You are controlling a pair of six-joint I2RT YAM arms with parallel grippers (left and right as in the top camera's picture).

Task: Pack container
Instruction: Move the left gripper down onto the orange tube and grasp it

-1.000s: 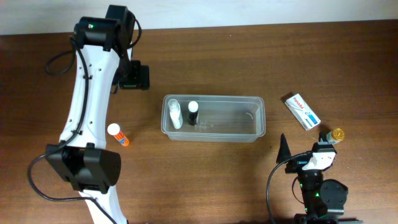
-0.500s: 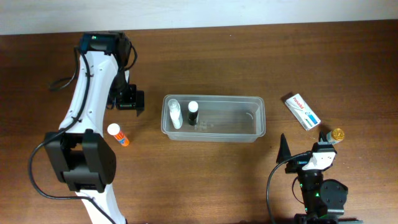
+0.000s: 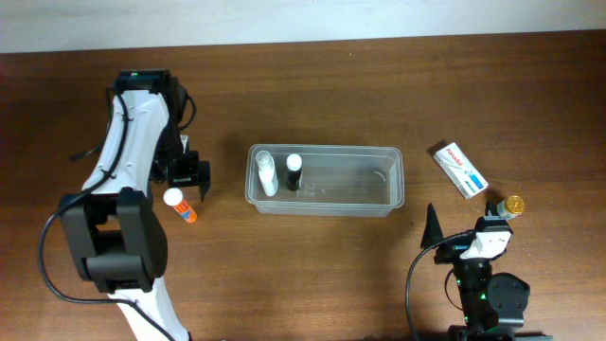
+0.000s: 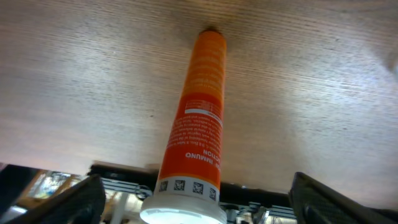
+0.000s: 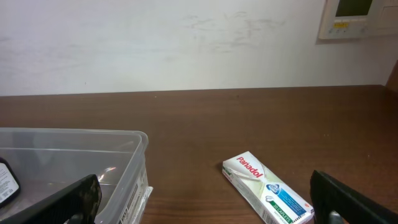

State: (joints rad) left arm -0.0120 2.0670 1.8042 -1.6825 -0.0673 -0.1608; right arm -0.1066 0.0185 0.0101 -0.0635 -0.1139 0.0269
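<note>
Left gripper [image 3: 189, 180] hangs over the brown wooden table [image 3: 312, 275] with its jaws spread wide and nothing held. In its wrist view the orange tube [image 4: 198, 118] lies lengthwise between the two fingers [image 4: 65, 200], and neither one touches it.

On the tube's label we read "IMMUNO" in white capitals. The smaller print and the little square codes near its white cap [image 4: 182, 213] are too fine for us to make out.

Right gripper [image 5: 208, 208] is also wide open and empty, low at the near right of the table.

Beyond it lies a white carton [image 5: 267, 186] with "Panadol" in red and a green-and-blue band at one end. A small gold-topped object [image 3: 513, 204] sits just near of that carton, and we cannot tell what it is.

Compared with a second ago, the left arm has swung from the far side of the table towards us, and its gripper now stands just beside the tube's white cap. The tube, the carton, the right arm and the tub have not shifted.

The container [image 3: 390, 180], a clear, glossy plastic tub with rounded corners and a rim, sits mid-table, right of the left gripper and left of the carton. At its left end stand two small bottles, one whitish [image 3: 268, 174] and one dark with a white cap [image 3: 294, 170]. The rest of its floor is bare.
</note>
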